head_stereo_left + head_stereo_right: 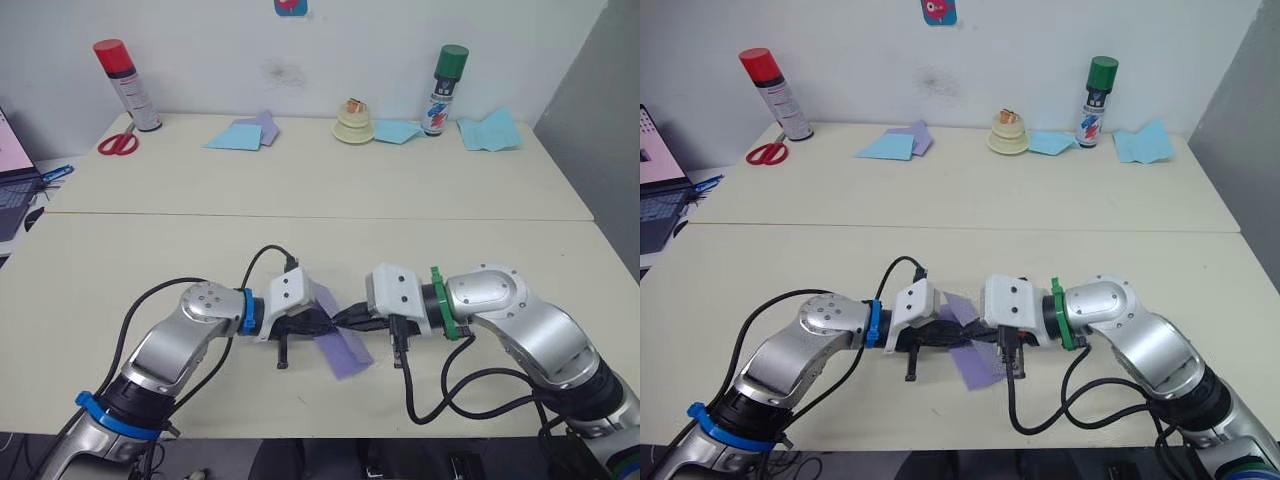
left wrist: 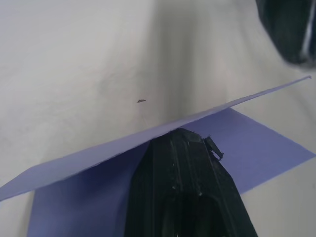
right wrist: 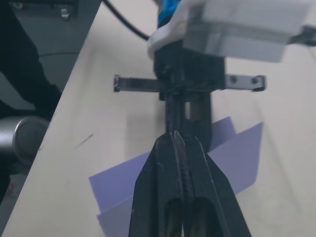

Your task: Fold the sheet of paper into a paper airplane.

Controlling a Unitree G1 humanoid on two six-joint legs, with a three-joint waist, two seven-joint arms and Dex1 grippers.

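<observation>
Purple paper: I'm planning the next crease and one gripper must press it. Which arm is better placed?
Probably the right. The left gripper is shut on the purple paper near its fold, anchoring it. The right gripper is empty above it and could press.

sheet of paper (image 1: 340,345) between both pincers, on near table (image 1: 120,270)

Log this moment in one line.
paper: folded, near table edge | left gripper: shut on paper | right gripper: shut, empty
</observation>
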